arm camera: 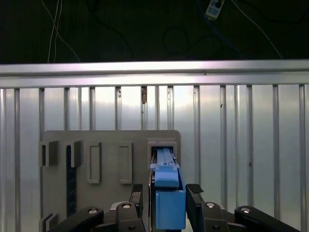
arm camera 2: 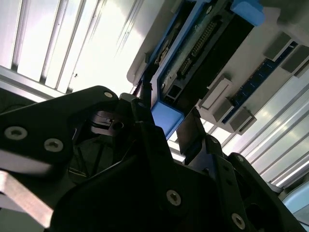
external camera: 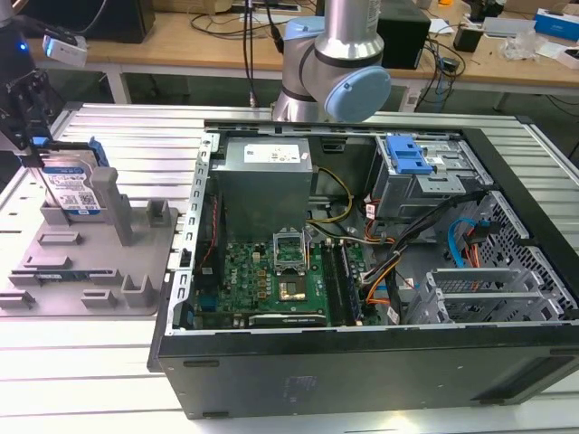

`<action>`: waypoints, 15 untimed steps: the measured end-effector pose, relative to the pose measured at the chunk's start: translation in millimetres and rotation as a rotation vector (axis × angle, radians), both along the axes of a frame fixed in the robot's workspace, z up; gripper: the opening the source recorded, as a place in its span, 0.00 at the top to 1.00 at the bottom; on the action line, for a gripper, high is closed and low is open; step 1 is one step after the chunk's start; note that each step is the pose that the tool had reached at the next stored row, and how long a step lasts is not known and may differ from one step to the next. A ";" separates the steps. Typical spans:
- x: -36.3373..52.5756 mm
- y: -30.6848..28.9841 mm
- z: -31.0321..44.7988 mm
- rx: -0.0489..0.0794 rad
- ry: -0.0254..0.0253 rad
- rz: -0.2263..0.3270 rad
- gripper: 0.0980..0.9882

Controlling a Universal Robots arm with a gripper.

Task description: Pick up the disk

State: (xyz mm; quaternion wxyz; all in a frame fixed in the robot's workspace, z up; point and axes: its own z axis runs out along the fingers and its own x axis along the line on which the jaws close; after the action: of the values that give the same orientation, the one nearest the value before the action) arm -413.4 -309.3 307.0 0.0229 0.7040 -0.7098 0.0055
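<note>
Black gripper (arm camera: 166, 189) fingers (arm camera: 195, 203) sit closest in the first wrist view, opened wide on either side of the disk (arm camera: 169, 205), and its blue rail stands in the space between them. As far as I can see, both jaws stand clear of the disk's faces, so the gripper is not holding it. In the second wrist view the same blue rail end (arm camera 2: 166, 118) shows between the dark fingers (arm camera 2: 145, 104).

From the exterior view the disk (external camera: 74, 190) stands upright on its edge directly under the gripper (external camera: 34, 149), with its white-and-blue label facing outward. Its lower edge is seated in the grey tray (external camera: 90, 271). The tray's upright posts stand just beside the gripper, on the exterior view's right of the disk.

Under the tray and the gripper lies a ribbed metal table (external camera: 136, 136). An open computer case (external camera: 362, 371) rests on it, well apart from the gripper, and its green circuit board (external camera: 271, 271) and a blue latch (external camera: 407, 155) are visible inside. Beyond the case, farther from the gripper, rises the arm (external camera: 339, 54), in front of a wooden bench (external camera: 181, 45) strewn with cables.
</note>
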 end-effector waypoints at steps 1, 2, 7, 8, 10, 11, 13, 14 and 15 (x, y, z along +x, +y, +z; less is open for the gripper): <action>0.0 0.0 -0.3 0.000 -0.0003 0.000 0.57; 0.0 0.0 -0.7 0.000 -0.0005 0.000 0.57; 0.0 0.0 -2.2 -0.001 -0.0006 0.000 0.57; 0.0 0.0 -2.7 -0.001 -0.0007 0.000 0.57; 0.0 0.0 -3.6 -0.001 -0.0006 0.000 0.57; 0.0 0.0 -3.9 -0.001 -0.0006 0.000 0.57; 0.0 0.0 -4.5 -0.001 -0.0005 0.000 0.57; 0.0 0.1 -5.0 -0.001 -0.0005 0.000 0.57; 0.0 0.1 -5.2 -0.001 -0.0005 0.000 0.57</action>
State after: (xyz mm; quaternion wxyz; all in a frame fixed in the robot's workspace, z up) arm -413.4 -309.2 301.8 0.0230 0.7040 -0.7098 0.0061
